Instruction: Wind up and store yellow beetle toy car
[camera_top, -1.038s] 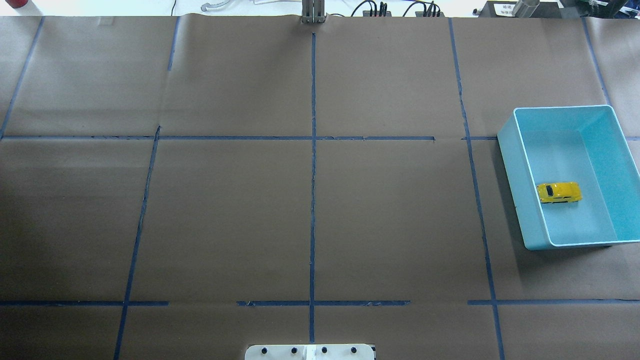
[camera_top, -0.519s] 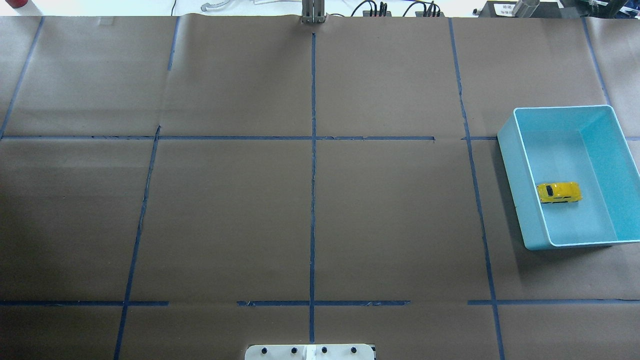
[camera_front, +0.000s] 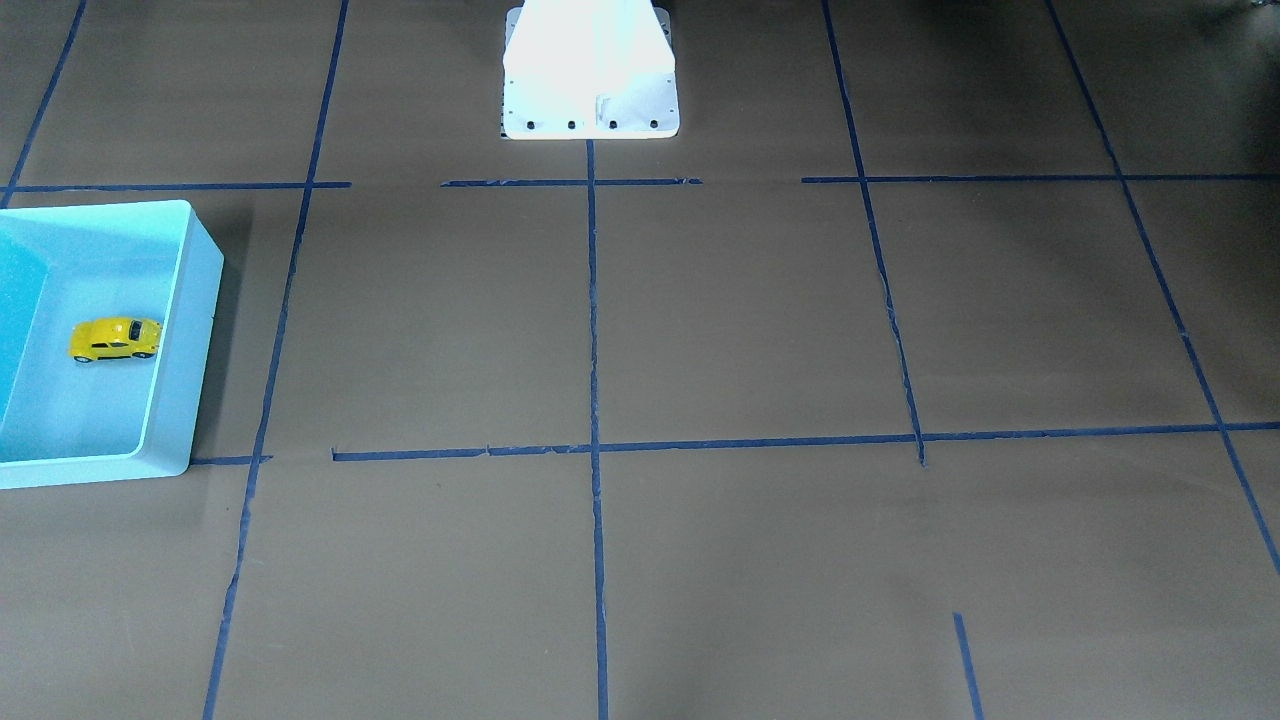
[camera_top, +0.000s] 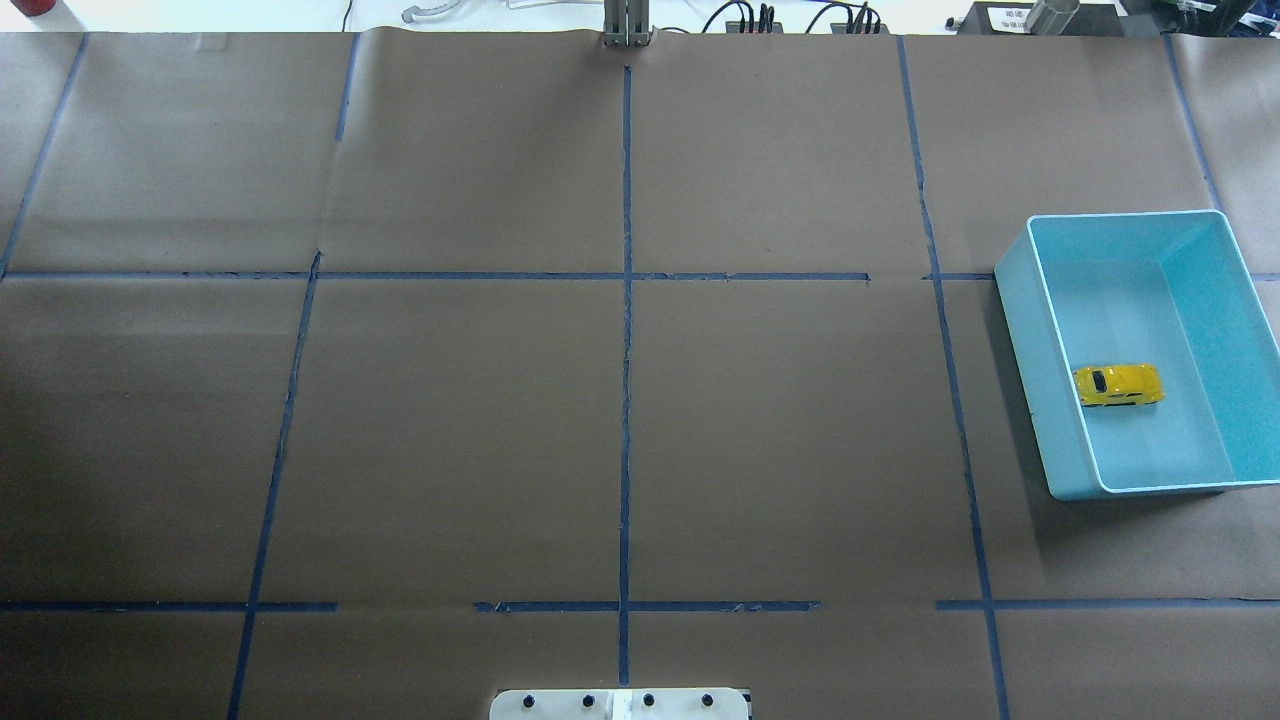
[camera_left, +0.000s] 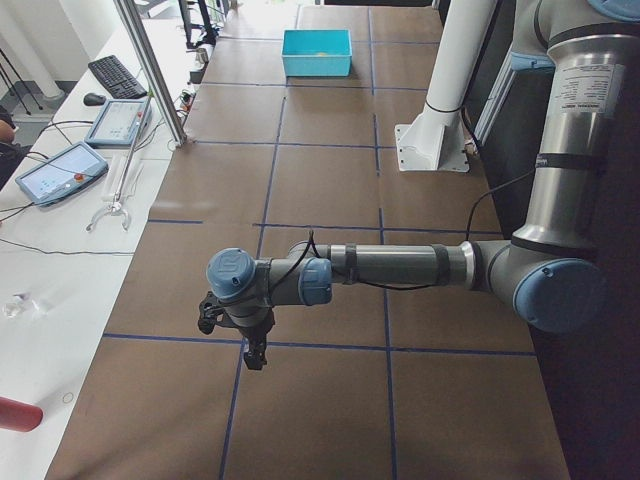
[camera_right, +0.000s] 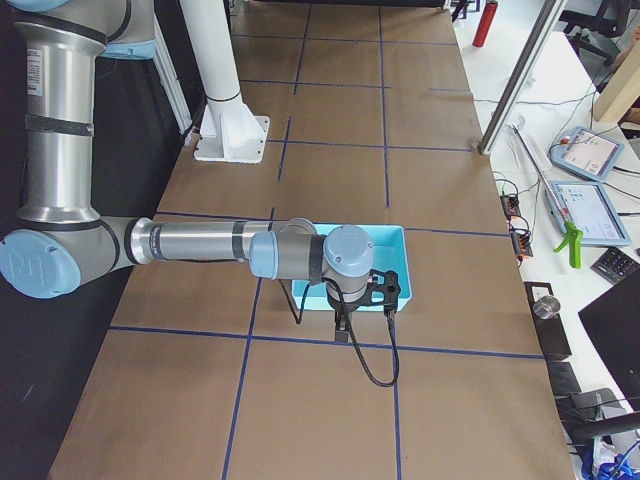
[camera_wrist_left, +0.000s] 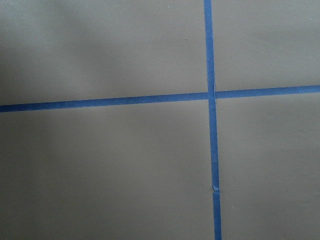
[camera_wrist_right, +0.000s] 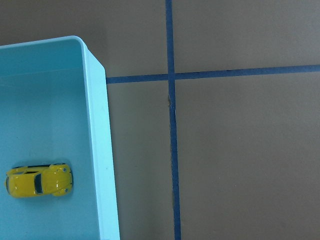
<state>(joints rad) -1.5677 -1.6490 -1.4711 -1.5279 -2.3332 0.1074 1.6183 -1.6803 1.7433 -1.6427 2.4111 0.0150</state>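
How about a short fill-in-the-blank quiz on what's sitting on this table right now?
1. The yellow beetle toy car sits ____ the light blue bin.
2. The bin stands on the robot's ____ side of the table.
3. The tape lines across the table are ____ in colour.
4. The car stands upright on its ____.

Missing words: inside; right; blue; wheels.

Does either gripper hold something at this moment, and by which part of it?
Nothing is held. The yellow beetle toy car lies free on the floor of the light blue bin, with no gripper near it.
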